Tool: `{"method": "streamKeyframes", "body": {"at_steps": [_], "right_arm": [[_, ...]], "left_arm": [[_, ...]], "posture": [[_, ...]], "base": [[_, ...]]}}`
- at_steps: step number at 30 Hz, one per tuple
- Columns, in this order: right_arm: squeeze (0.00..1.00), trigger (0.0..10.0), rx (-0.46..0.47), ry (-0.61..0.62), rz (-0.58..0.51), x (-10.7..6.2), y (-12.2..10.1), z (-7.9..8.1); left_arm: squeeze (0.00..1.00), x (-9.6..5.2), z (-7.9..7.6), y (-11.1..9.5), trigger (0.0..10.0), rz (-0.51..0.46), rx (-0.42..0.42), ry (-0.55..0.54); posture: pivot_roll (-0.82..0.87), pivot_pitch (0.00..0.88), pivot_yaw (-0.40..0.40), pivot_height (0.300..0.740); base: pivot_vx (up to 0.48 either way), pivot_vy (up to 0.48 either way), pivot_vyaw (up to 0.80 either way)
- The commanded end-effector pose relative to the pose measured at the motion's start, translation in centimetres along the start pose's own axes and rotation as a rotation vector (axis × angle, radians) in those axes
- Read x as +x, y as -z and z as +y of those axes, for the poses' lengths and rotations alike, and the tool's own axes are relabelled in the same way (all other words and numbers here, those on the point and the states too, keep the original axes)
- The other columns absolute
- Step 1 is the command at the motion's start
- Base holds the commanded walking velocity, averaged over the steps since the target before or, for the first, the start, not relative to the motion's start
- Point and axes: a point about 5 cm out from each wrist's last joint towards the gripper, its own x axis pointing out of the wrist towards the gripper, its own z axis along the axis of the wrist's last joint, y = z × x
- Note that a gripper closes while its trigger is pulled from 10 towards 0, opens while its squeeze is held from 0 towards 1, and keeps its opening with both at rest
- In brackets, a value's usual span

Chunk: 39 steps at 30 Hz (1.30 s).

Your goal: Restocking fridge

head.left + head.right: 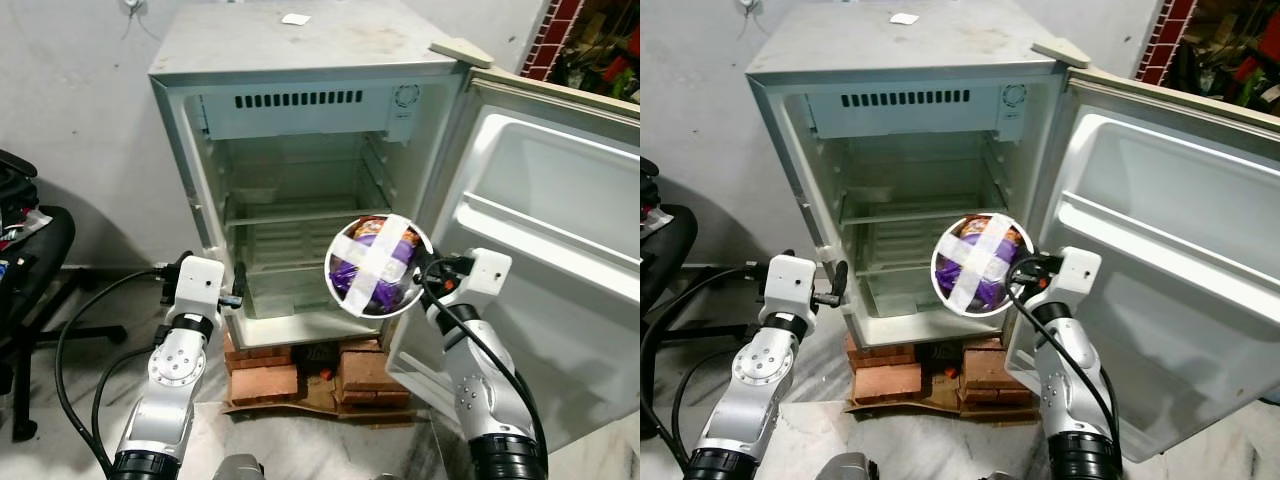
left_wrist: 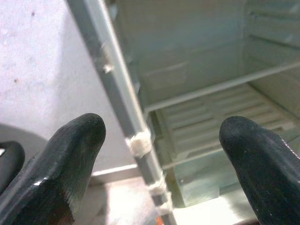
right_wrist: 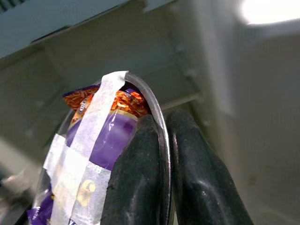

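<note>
Right gripper (image 3: 159, 154) jaws are clamped on the rim of a taped bowl (image 1: 378, 265) stuffed with purple and orange snack packets (image 3: 110, 136), held before the open fridge (image 1: 300, 200). Left gripper (image 2: 159, 154) jaws stand apart beside the fridge's frame.

You have one fridge (image 1: 300, 60), one bowl (image 1: 379, 265), two tape strips (image 1: 377, 262) crossed over it, two grippers (image 1: 238, 298) (image 1: 425, 268), and one chair (image 1: 30, 260).
</note>
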Motion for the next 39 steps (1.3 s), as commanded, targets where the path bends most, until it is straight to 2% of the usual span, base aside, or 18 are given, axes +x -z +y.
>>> {"method": "streamKeyframes", "body": {"at_steps": [1, 8, 15, 19, 39], "right_arm": [[0.00, 10.0, 0.008, -0.020, -0.014, 0.0, -0.4, 0.2], [0.00, 10.0, 0.027, -0.019, 0.002, 0.1, -0.3, -0.1], [0.00, 10.0, 0.103, -0.101, 0.064, 0.0, 0.3, 0.4], [0.00, 10.0, 0.110, -0.125, 0.076, -0.1, 0.5, 0.5], [0.00, 10.0, 0.109, -0.123, 0.095, -0.1, 0.7, 0.4]], "left_arm": [[0.00, -0.1, 0.1, -0.4, 10.0, -0.010, -0.005, -0.009], [0.00, 0.0, 0.1, -0.2, 10.0, -0.002, -0.010, -0.008], [0.00, -0.1, 0.1, -0.2, 10.0, 0.000, -0.010, -0.008], [0.00, -0.2, 0.0, -0.1, 10.0, 0.008, -0.015, -0.006], [0.00, 0.0, 0.1, -0.1, 10.0, 0.013, -0.006, -0.003]], "posture": [[0.08, 0.000, -0.013, 0.740], [0.08, 0.000, -0.014, 0.740], [0.07, 0.000, -0.013, 0.740], [0.08, 0.000, -0.014, 0.740], [0.07, 0.000, -0.008, 0.740]], "base": [[0.000, 0.000, 0.00], [0.000, 0.000, 0.00], [0.000, 0.000, 0.00], [0.000, 0.000, 0.00], [-0.285, 0.000, 0.00]]}}
